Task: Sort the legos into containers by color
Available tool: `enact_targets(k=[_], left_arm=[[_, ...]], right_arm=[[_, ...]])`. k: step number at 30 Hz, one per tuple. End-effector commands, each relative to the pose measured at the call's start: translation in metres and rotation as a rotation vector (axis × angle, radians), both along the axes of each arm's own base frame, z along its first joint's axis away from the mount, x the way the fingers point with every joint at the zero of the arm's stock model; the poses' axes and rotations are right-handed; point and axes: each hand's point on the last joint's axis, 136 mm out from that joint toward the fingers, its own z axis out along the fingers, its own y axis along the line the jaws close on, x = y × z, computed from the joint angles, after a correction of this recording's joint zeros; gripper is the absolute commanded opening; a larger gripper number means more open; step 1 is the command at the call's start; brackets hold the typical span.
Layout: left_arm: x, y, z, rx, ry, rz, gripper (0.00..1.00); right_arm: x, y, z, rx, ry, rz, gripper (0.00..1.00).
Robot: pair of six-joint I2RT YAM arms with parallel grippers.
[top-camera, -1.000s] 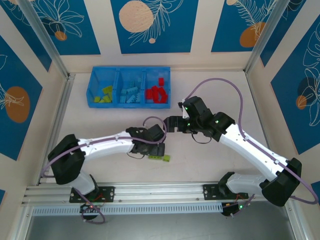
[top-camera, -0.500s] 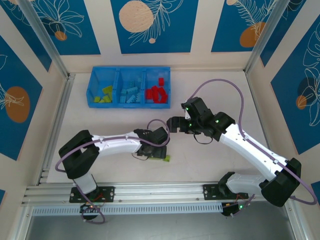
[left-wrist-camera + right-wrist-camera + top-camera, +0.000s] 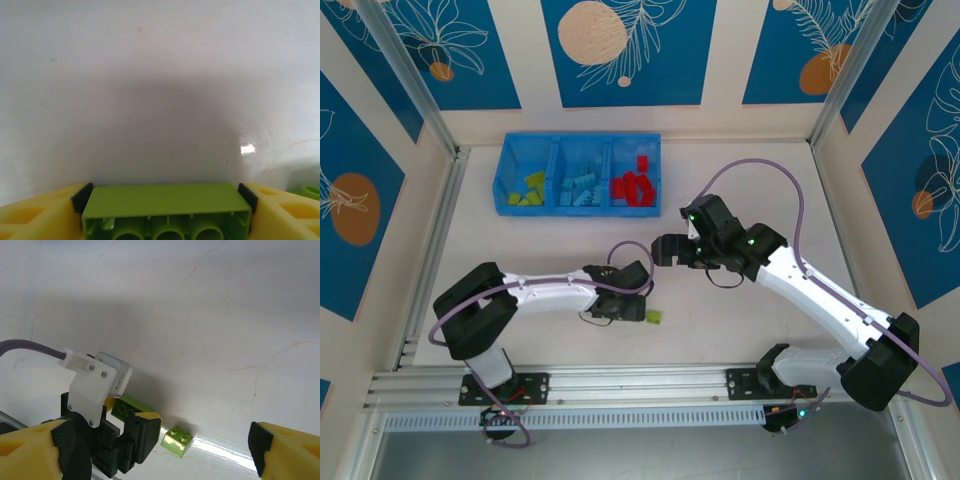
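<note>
Gripping long lime brick (image 3: 165, 206) endwise: left gripper (image 3: 165, 196) jaws clamped on flat ends, surest purchase, I judged. Right gripper (image 3: 662, 250) jaws stood apart, empty, aside.

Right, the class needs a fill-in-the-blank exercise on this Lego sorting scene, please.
The red plastic bricks lie in the ___ compartment of the long blue plastic bin.
The long plastic brick between the left gripper's fingers is coloured ___.
A small lime green brick lies beside it on the ___.
The right gripper is ___, holding nothing.
Missing words: right; lime green; table; open.
</note>
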Motion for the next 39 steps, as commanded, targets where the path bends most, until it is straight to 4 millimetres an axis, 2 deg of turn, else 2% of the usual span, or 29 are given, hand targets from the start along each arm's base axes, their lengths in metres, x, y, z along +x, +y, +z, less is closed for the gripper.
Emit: enact_targets(k=[1,4,8,13,18,22,24,28,32,35,39], left_arm=[[-0.02,0.032,-0.017,0.113,0.059,0.001,0.68],[-0.017,0.026,-0.005,0.07,0.034,0.001,0.59],[0.0,0.025,0.03,0.021,-0.06,0.011,0.58],[0.036,0.049,0.069,-0.01,-0.164,0.083,0.58],[0.085,0.09,0.109,-0.022,-0.229,0.187,0.58],[0.134,0.131,0.15,-0.053,-0.323,0.32,0.58],[0.162,0.158,0.17,-0.089,-0.376,0.417,0.58],[0.216,0.227,0.203,-0.134,-0.471,0.663,0.58],[0.265,0.279,0.21,-0.143,-0.473,0.83,0.58],[0.3,0.296,0.205,-0.131,-0.439,0.867,0.58],[0.34,0.304,0.198,-0.103,-0.411,0.86,0.6]], right_arm=[[-0.003,0.011,0.005,0.053,0.01,0.018,0.92],[-0.006,0.011,0.005,0.054,0.02,0.023,0.92],[-0.019,0.02,0.008,0.086,0.035,0.097,0.92],[-0.045,0.033,0.007,0.103,0.05,0.21,0.91],[-0.058,0.037,0.007,0.099,0.049,0.245,0.91],[-0.056,0.036,0.009,0.1,0.028,0.226,0.91],[-0.054,0.035,0.008,0.093,0.024,0.214,0.91],[-0.051,0.033,0.009,0.084,0.017,0.197,0.91],[-0.049,0.03,0.008,0.071,0.012,0.185,0.91],[-0.049,0.029,0.009,0.069,0.009,0.183,0.91],[-0.05,0.026,0.015,0.068,-0.005,0.174,0.92]])
